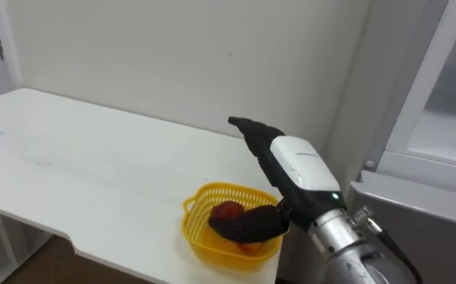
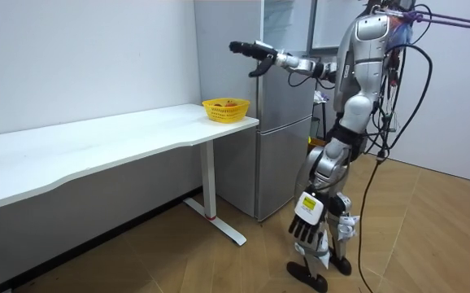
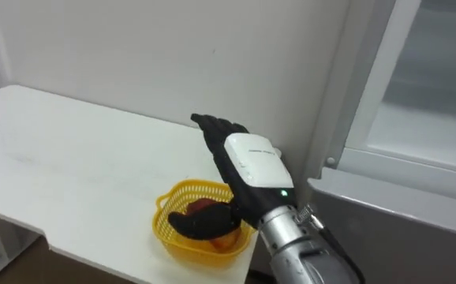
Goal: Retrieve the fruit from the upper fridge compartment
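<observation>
A yellow basket (image 1: 226,229) stands at the right end of the white table (image 1: 94,173), close to the front edge. A red fruit (image 1: 226,211) and something orange lie in it. My right hand (image 1: 291,167) reaches out above the basket's right side with straight fingers, its thumb hanging over the basket, and holds nothing. In the room view this right hand (image 2: 255,50) is stretched high above the basket (image 2: 226,108). The grey fridge (image 2: 284,122) stands beside the table end, and its upper part (image 1: 433,87) rises at my right. My left hand (image 2: 306,220) hangs relaxed by my thigh.
I stand in front of the fridge, next to the table's end. A white wall (image 1: 173,55) runs behind the table. The long tabletop stretches away to my left. The top of the fridge's lower section (image 1: 417,197) lies just right of my forearm.
</observation>
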Controlling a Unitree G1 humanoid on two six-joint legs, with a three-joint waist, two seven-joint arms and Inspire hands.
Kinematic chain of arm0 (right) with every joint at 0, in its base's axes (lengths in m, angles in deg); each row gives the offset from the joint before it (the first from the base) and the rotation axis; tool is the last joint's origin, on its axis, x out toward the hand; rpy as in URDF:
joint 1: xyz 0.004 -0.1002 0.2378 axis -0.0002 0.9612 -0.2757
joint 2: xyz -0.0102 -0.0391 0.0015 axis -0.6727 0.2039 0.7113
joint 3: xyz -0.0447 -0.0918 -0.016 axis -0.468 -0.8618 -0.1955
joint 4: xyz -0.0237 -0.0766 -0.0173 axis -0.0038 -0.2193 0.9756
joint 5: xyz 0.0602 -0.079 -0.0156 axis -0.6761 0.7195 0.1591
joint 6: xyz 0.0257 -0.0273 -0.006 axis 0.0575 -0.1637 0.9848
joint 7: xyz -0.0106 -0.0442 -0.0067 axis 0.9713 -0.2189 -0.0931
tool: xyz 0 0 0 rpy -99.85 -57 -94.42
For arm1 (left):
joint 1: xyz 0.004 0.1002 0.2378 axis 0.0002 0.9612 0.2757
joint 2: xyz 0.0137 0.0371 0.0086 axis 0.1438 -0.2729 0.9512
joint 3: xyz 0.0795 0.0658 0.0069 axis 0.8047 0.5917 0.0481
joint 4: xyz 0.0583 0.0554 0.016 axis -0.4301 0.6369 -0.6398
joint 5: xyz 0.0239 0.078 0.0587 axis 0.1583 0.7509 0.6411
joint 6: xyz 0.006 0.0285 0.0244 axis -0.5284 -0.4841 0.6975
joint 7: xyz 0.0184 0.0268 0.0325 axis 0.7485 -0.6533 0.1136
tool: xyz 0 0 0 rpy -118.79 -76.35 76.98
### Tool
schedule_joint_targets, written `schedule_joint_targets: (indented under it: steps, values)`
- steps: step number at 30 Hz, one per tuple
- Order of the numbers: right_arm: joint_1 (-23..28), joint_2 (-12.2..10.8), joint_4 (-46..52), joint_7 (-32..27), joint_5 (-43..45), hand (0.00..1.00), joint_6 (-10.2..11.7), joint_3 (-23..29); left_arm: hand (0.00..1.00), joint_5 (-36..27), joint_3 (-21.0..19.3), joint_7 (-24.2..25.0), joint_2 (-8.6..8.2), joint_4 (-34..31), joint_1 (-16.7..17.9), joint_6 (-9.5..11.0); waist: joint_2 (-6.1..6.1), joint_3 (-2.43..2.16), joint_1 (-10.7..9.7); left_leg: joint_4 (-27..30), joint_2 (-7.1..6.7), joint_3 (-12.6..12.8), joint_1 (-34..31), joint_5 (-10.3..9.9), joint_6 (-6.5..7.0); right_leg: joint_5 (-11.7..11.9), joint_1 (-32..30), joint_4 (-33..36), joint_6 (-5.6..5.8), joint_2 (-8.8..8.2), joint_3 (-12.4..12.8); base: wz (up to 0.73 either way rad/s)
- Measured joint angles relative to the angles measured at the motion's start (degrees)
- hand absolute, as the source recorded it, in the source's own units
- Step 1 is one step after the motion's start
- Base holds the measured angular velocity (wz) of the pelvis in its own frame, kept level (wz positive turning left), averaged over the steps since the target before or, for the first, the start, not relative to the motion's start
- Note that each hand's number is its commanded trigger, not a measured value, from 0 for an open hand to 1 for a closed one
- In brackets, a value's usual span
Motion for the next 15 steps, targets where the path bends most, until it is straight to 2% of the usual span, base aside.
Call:
schedule_joint_targets:
  steps: [2,3,5,7,8,9,12,13,15]
  values:
    - [1.91,-0.20,2.41,-0.84,-3.06,0.00,0.80,1.37,0.00,-0.05,0.02,-0.72,-0.55,0.03,0.12,0.05,0.66,0.22,-0.22,-0.30,0.12,0.68,0.35,-0.03,0.03,0.00,-0.23,0.52,0.00,0.06,1.45,-0.27]
    - [2.27,-0.30,3.07,-1.57,-4.21,0.00,1.14,2.01,0.00,-0.05,0.03,-0.97,-0.90,0.07,0.08,0.32,1.19,0.24,-1.21,-0.40,0.13,0.98,0.44,-0.04,0.06,0.00,-0.46,0.67,0.00,0.02,2.12,-0.17]
    - [2.78,-0.47,4.09,-2.48,-4.86,0.00,1.49,3.18,0.00,-0.29,0.18,-1.69,-1.29,0.42,0.00,0.59,1.93,0.08,-2.78,-0.71,0.09,1.16,0.83,-0.02,0.11,0.04,-0.53,0.80,0.03,0.02,2.51,-0.11]
    - [5.49,-0.76,7.14,-4.31,-6.30,0.00,2.18,5.60,0.00,-1.40,0.39,-2.19,-1.36,0.55,0.07,0.65,2.56,-0.04,-3.75,-1.72,0.31,2.59,1.92,0.08,0.18,0.04,-0.45,0.86,0.04,-0.22,3.71,-0.22]
    - [6.12,-0.86,7.78,-4.75,-6.87,0.00,2.56,6.06,0.00,-1.48,0.51,-2.21,-1.37,0.58,0.11,0.65,2.67,-0.02,-3.99,-1.94,0.32,2.73,2.17,0.08,0.17,0.05,-0.37,0.90,0.04,-0.20,4.00,-0.23]
    - [7.07,-1.25,9.01,-5.55,-7.90,0.00,3.15,6.76,0.00,-1.48,0.52,-2.23,-1.37,0.61,0.28,0.71,2.92,-0.22,-4.72,-2.16,0.36,2.93,2.25,0.11,0.13,0.05,-0.38,0.90,0.04,-0.16,4.23,-0.19]
    - [8.33,-1.81,10.56,-6.73,-10.99,0.00,4.71,8.82,0.00,-1.39,0.52,-2.25,-1.59,0.61,0.23,1.37,3.41,-0.19,-6.69,-2.59,0.81,4.14,2.73,0.18,-0.04,0.21,-0.53,0.58,-0.17,0.10,5.09,-0.18]
    - [9.22,-1.91,11.42,-7.05,-11.85,0.00,4.81,9.78,0.00,-1.45,0.53,-2.25,-1.77,0.54,0.31,1.84,3.49,-0.29,-7.70,-2.87,0.87,4.43,2.87,0.22,-0.11,0.22,-0.54,0.57,-0.18,0.14,5.39,-0.16]
    - [10.70,-2.02,13.16,-7.37,-14.49,0.00,4.82,11.05,0.00,-1.51,0.55,-2.25,-2.23,0.54,0.41,2.05,3.61,-0.57,-8.34,-3.25,0.95,5.00,3.09,0.25,-0.15,0.22,-0.63,0.56,-0.18,0.18,5.76,-0.13]
